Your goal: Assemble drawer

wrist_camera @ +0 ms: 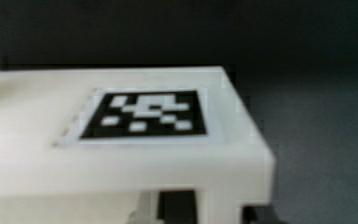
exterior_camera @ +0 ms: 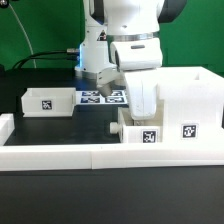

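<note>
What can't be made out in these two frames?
- Gripper fingertips: exterior view, hidden by the hand's own body and the small tray below it; open or shut is unclear.
- Tag pattern: wrist view, blurred; the white part bearing it is cut off by the picture's edges.
- Marker board: exterior view, partly hidden behind the arm.

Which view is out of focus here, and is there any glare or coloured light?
Wrist view: soft throughout, the tag on the white drawer part has smeared edges. Exterior view: sharp enough and evenly lit; a blue glow sits beside the arm; the box shell is bright, edges still clear.
</note>
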Robot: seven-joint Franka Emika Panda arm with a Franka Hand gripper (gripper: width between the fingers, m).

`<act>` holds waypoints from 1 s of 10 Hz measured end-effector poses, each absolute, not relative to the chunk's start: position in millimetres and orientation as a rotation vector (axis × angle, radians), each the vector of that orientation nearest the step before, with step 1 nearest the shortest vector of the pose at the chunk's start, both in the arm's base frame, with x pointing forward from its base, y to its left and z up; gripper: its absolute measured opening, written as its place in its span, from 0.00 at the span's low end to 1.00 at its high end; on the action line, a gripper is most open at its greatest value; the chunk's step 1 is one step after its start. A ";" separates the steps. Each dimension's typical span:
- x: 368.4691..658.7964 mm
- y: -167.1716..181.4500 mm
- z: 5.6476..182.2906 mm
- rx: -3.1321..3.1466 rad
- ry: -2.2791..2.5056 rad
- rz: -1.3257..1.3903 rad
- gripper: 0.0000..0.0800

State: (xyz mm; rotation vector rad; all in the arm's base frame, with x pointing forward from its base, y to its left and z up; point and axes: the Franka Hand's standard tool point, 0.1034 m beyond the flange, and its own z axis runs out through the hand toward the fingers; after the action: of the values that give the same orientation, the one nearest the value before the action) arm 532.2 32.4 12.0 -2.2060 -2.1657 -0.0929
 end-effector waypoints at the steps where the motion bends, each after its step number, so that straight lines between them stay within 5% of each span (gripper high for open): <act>1: 532.3 32.4 12.2 -2.210 -2.162 -0.093 0.21; 2: 533.5 32.5 16.2 -2.230 -2.147 -0.096 0.38; 3: 535.4 33.1 23.1 -2.241 -2.148 -0.103 0.38; 5: 540.4 31.2 42.5 -2.259 -2.154 -0.104 0.74; 10: 549.3 -7.6 62.8 -2.257 -2.198 -0.105 0.81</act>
State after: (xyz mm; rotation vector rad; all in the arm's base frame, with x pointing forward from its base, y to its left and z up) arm 549.3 -7.6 62.8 -2.2566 -2.1980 -0.1051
